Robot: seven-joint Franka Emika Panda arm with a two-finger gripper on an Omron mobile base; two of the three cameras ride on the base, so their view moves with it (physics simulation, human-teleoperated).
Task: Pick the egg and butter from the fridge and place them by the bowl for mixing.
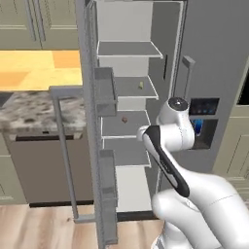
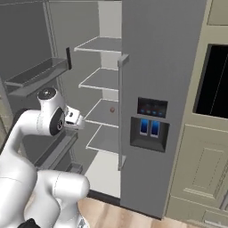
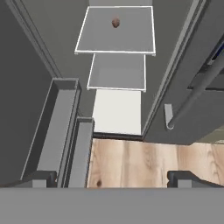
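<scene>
Hand view shows the egg point(image 3: 115, 22) alone on a middle fridge point(image 3: 175, 65) shelf, well beyond my claw point(image 3: 112, 177), whose jaws stand wide and empty. I judge it light, smooth, brittle and apt to roll, so I'd pinch it gently across its widest middle.

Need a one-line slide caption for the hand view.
Open gripper looks down into the fridge, egg on a shelf.

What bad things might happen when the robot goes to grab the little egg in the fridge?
The egg is tiny and round on a flat shelf, so a bump might roll it away. The open claw is far from it and must pass the open door and its bins, which the arm might hit.
</scene>
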